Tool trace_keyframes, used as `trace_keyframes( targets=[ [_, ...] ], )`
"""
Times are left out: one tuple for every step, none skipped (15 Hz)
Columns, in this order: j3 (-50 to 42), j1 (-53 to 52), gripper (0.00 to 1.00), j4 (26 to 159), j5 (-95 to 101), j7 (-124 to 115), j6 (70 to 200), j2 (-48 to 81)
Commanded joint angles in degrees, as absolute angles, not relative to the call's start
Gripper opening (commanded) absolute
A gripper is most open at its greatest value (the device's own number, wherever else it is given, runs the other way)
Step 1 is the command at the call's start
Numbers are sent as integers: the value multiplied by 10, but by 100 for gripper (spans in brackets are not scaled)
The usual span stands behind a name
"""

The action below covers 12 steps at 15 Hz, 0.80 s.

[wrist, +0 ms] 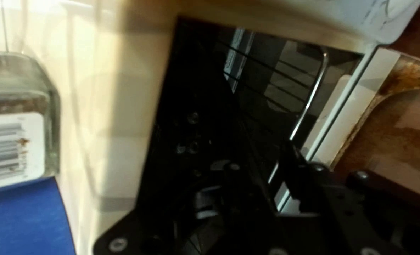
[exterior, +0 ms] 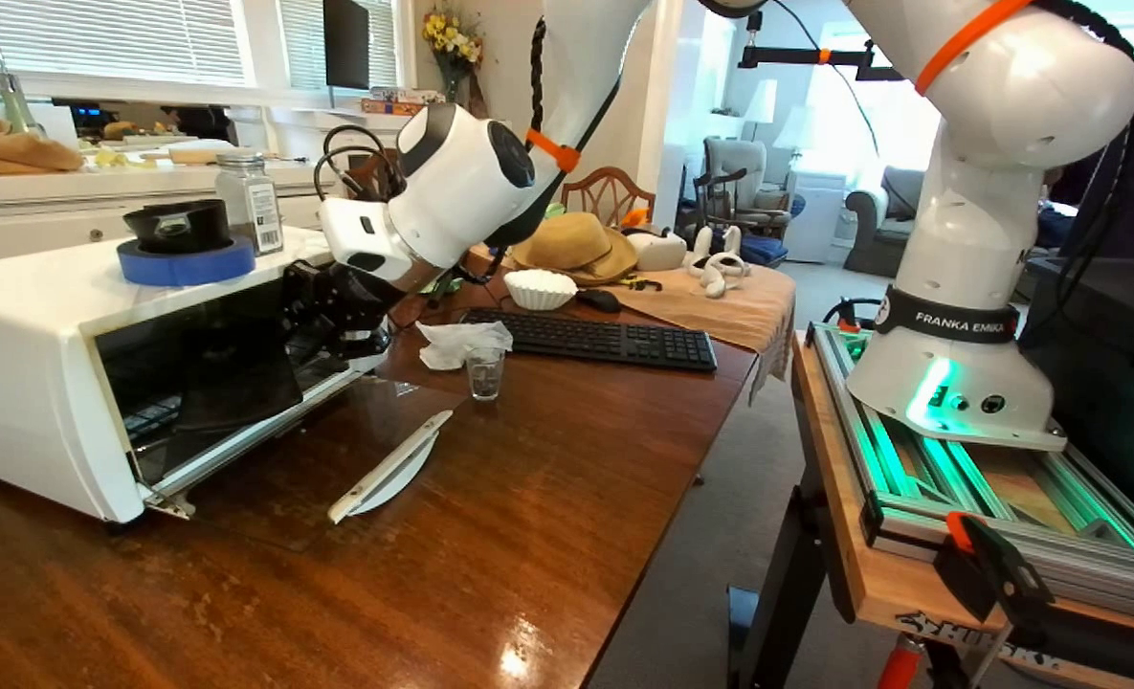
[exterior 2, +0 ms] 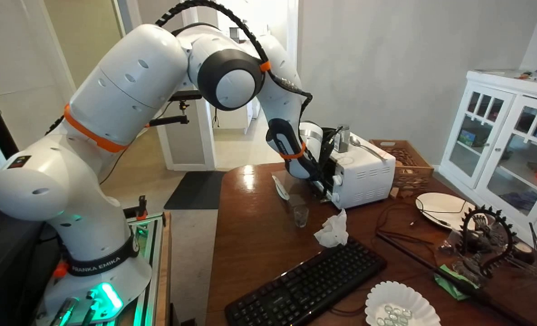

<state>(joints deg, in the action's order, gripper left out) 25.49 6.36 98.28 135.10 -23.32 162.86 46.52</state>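
Observation:
A white toaster oven [exterior: 26,354] [exterior 2: 365,181] stands on the wooden table with its glass door [exterior: 284,478] folded down flat. My gripper [exterior: 321,316] [wrist: 274,156] is tilted into the oven's front opening, near its upper edge. In the wrist view its fingers are apart, and the oven's lower edge shows in the gap. I see nothing clearly held. A shiny wire rack edge [wrist: 309,99] passes behind the fingertips. A dark rounded shape [exterior: 241,397] shows inside the opening below the gripper; I cannot tell what it is. Shadow hides much of the left finger.
On the oven stand a blue tape roll [exterior: 187,263], a black bowl [exterior: 176,225], a glass jar [exterior: 262,215] and a spoon [exterior 2: 367,147]. The door handle [exterior: 389,469], a small glass [exterior: 485,375], tissue [exterior: 461,343] and keyboard [exterior 2: 309,280] are nearby. A basket [exterior 2: 408,167] stands behind.

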Motion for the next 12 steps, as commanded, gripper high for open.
trace_keyframes(
  targets=[
    [261, 56, 62, 1026, 1336, -239, 1617, 431],
    [266, 57, 71, 1037, 1339, -243, 1617, 422],
    [275, 58, 78, 1050, 1345, -248, 1619, 413],
    [283, 59, 87, 1060, 1346, -250, 1626, 404],
    [293, 62, 94, 1072, 1349, -254, 1632, 396],
    [304, 66, 99, 1087, 1353, -259, 1638, 386],
    [313, 69, 100, 1102, 1352, -263, 1641, 375],
    [326, 75, 100, 1111, 1360, -273, 1652, 369],
    [340, 81, 100, 1117, 1369, -282, 1664, 366],
    [358, 90, 100, 1119, 1385, -297, 1680, 366],
    [368, 95, 100, 1124, 1388, -302, 1691, 361],
    [380, 102, 100, 1126, 1397, -310, 1697, 360]
  ],
)
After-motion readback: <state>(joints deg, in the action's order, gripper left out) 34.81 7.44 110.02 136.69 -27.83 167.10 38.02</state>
